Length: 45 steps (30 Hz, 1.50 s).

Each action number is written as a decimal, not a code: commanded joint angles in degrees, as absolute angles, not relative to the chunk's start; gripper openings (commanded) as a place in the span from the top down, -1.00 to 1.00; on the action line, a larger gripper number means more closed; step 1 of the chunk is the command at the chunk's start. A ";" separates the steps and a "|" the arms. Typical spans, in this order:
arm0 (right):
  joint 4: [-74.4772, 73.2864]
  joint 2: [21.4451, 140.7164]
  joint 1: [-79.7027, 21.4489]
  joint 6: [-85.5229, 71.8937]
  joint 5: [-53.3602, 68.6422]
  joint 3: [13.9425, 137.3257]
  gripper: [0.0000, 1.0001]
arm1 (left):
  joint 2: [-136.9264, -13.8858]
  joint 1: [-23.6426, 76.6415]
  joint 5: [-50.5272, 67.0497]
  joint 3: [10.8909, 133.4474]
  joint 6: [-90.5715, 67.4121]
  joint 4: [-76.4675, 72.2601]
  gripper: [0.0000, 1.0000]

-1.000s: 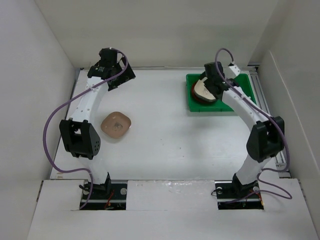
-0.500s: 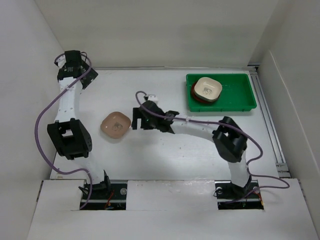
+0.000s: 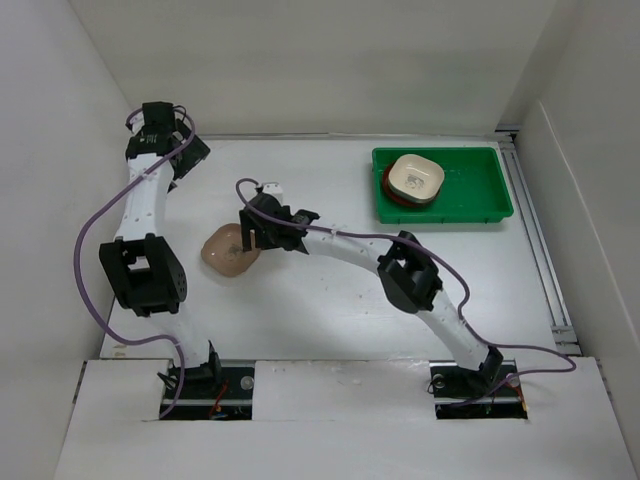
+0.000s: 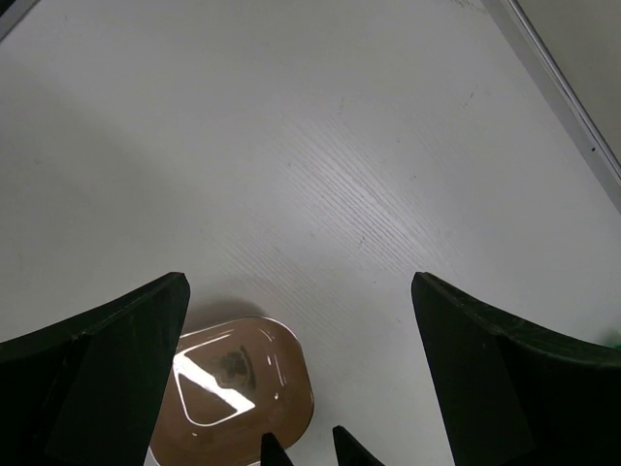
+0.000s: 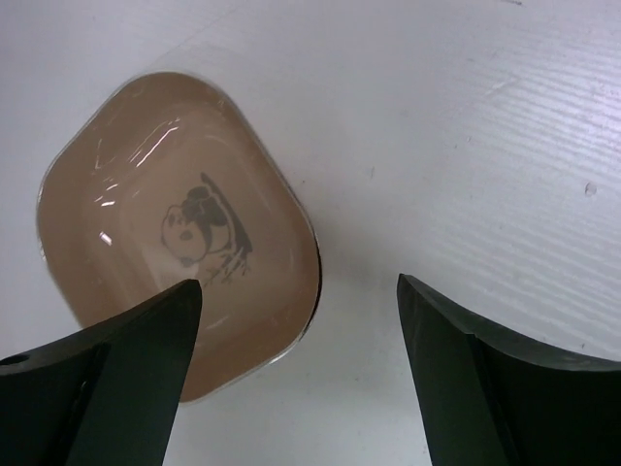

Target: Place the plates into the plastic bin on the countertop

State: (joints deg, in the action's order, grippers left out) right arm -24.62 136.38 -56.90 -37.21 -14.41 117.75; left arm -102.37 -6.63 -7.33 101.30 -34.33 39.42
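Landmark: plastic bin (image 3: 476,192), green, low-walled, on the countertop (image 3: 320,180) at its far right corner.
Inside the bin: cream plate (image 3: 417,176), rounded-square, lying level on top of a red-orange plate (image 3: 387,190) of which only an edge shows; the stack sits at the bin's left end, and the bin's right half has bare floor.
Outside the bin: tan-pink plate (image 5: 175,233), rounded-square and right way up, with a dark cartoon print on its floor; it lies flat on the countertop well to the left of the bin and nearer the arm bases.
Right gripper (image 5: 299,283): reaches far to the left of the bin and sits low over the tan-pink plate. Its fingers are spread and pinch nothing. The plate's bin-side rim lies between them, one finger over the plate and the other over bare countertop.
Left gripper (image 4: 299,282): farthest from the bin, raised at the far left corner. Its fingers are spread wide around nothing, with the tan-pink plate below it in its wrist view.
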 commanded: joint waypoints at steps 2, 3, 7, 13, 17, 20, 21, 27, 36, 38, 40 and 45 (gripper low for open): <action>-30.40 139.39 -56.34 -35.42 -18.28 123.66 -0.63 | -99.32 -6.94 -6.94 99.59 -33.66 37.10 -0.99; -30.41 140.44 -56.34 -34.90 -17.76 124.53 -0.57 | -99.32 -6.94 -6.94 99.58 -34.27 37.09 -0.99; -31.20 142.55 -55.72 -34.28 -15.04 126.47 -0.26 | -98.79 -6.94 -7.55 99.58 -35.67 37.70 -0.99; -29.98 141.94 -54.59 -33.75 -12.92 125.77 0.96 | -95.72 -6.94 -10.37 97.38 -37.88 36.39 -0.99; -29.97 136.00 -51.07 -36.55 -13.62 122.09 1.00 | -96.32 -6.94 -10.37 97.38 -37.35 36.91 -0.99; -29.97 129.75 -46.52 -37.09 -17.65 115.70 1.00 | -96.94 -6.94 -8.36 97.91 -36.56 36.91 -0.99; -29.97 125.20 -45.10 -37.09 -18.80 113.75 1.00 | -97.47 -6.94 -7.57 97.91 -35.78 36.39 -0.99; -28.66 114.00 -28.32 -35.69 -18.55 102.93 1.00 | -98.53 -6.94 -3.15 97.91 -35.06 35.33 -0.99; -26.10 113.55 -10.47 -25.50 -8.79 102.04 1.00 | -94.66 -4.39 -8.17 95.36 -35.07 33.31 -0.99; -26.81 115.65 -8.18 -23.83 -8.79 104.58 1.00 | -96.15 -4.39 -7.38 95.88 -34.46 33.83 -0.99; -28.21 117.24 -6.08 -21.19 -8.79 106.51 1.00 | -96.15 -4.39 -7.38 95.89 -34.45 33.84 -0.99; -29.97 118.39 -1.85 -20.57 -7.91 107.94 1.00 | -96.68 -4.39 -4.92 95.89 -33.93 33.23 -0.99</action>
